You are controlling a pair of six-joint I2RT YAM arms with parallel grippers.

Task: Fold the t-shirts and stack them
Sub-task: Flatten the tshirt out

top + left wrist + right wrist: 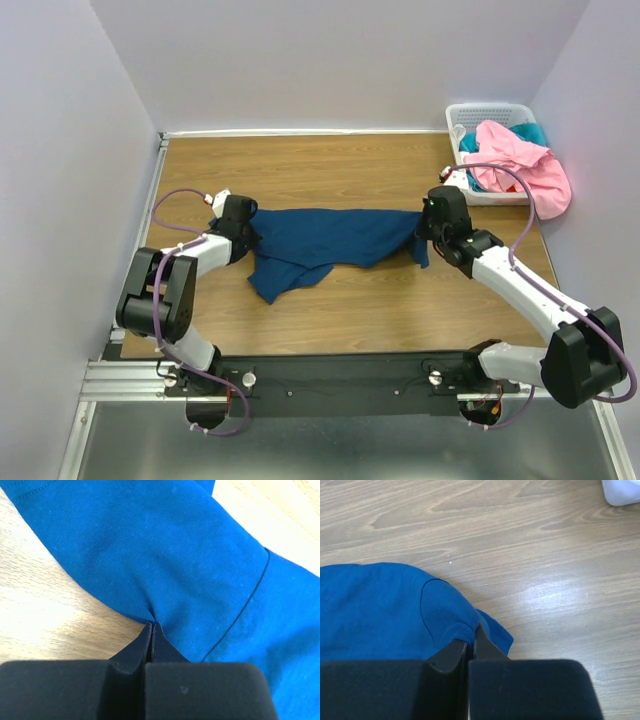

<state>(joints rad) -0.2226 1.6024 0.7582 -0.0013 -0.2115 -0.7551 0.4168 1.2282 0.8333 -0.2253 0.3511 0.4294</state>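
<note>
Top external: the blue t-shirt lies stretched left of the white basket and nearer the arms, with its ends at the left gripper and right gripper. A pink t-shirt spills over the basket, and a teal t-shirt sits inside it.

Left wrist: the jaws are pinched on a fold of the blue cloth.

Right wrist: the jaws are clamped on the shirt's edge, well apart from the basket's corner.

Navy tee stretched out — pink tee heaped.
</note>
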